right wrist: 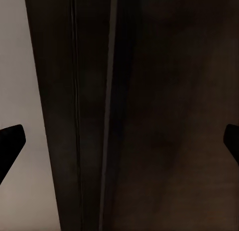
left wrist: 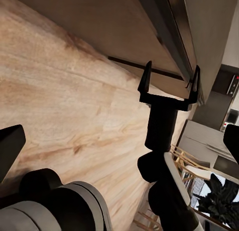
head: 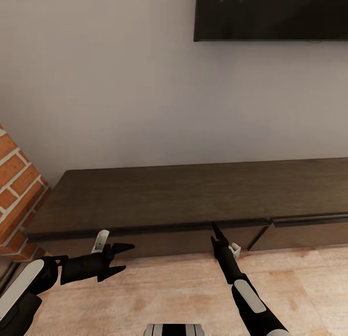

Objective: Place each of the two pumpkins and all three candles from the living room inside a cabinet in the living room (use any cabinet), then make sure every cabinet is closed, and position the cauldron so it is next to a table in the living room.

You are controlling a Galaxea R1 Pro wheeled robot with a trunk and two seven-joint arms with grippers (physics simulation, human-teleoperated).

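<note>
Your right gripper (head: 213,228), jaws spread and empty, noses against the cabinet (head: 193,196) drawer's top edge to pull it; your left gripper (head: 126,256) hangs open, idle.

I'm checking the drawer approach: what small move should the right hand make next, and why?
Probably ease the right hand forward and hook the drawer front's top edge: it is open, level with the cabinet lip, and the drawers look closed.
</note>
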